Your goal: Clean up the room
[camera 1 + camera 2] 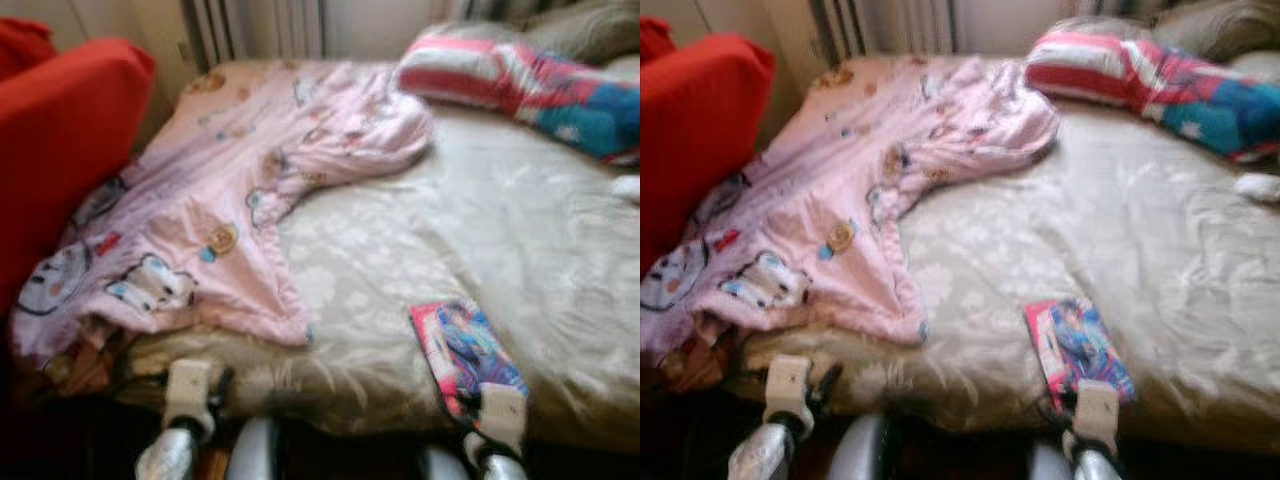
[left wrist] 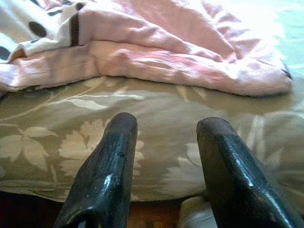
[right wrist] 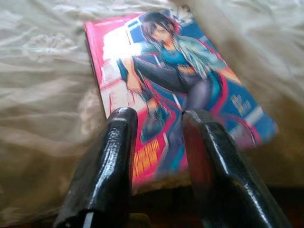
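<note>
Book flat at bed edge, directly ahead of right tool; long axis along reach; narrowly parted, empty. Left tool wider, empty.

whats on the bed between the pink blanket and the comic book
Nothing: between the pink blanket and the comic book lies bare beige floral bedspread, clearest in the eye views.

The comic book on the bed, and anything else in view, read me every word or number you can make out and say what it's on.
Nothing reads clearly.
Comic book: lettering near the right gripper and along one edge, too blurred to read.
Pink blanket: cartoon prints, no legible words.
Striped pillow: no text visible.
</note>
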